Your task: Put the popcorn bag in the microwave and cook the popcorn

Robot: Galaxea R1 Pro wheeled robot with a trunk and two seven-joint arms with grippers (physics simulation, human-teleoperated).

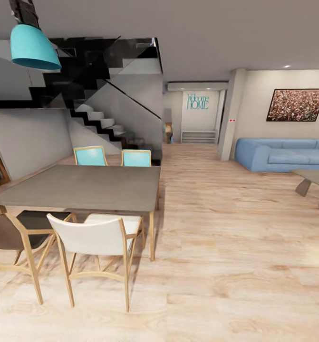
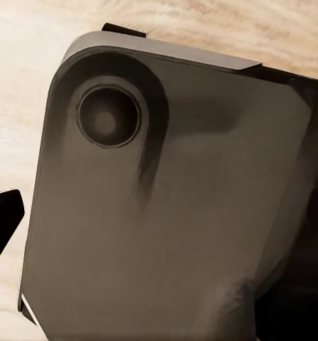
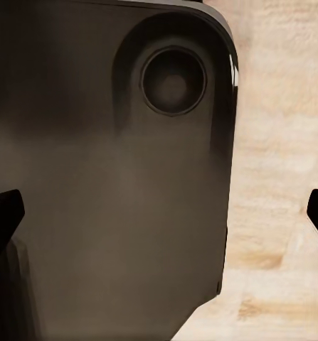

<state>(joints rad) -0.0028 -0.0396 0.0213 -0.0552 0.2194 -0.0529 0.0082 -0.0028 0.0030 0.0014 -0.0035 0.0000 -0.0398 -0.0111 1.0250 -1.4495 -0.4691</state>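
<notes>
Head view takes in a wide open-plan room with a pale wood floor [image 1: 226,266] running from the foreground back to a hallway. Against the right wall stands a blue sofa [image 1: 285,154] below a dark speckled painting [image 1: 296,105]. At the left a black-and-white staircase [image 1: 100,118] climbs behind a grey dining table [image 1: 83,187]. Two turquoise chairs [image 1: 111,156] sit at the table's far side; a white chair [image 1: 100,240] and a dark-seated chair [image 1: 21,232] stand at its near side. A turquoise pendant lamp [image 1: 33,47] hangs at the upper left. On the far hallway wall are teal letters of a sign [image 1: 198,101] whose lower word reads "HOME". The corner of a low grey table [image 1: 316,183] enters at the right edge.

Both wrist views look down instead, at a close dark rounded panel of the robot's body with a round recess, over the same wood planks. In the left wrist view one black fingertip [image 2: 2,224] of the left gripper shows at the frame's edge, so I cannot tell how its jaws stand. In the right wrist view two black fingertips [image 3: 3,213] of the right gripper [image 3: 159,217] sit at opposite edges, spread wide apart with nothing held between them.

These frames show a dining and living area, and I cannot tell from them where the popcorn bag is.
</notes>
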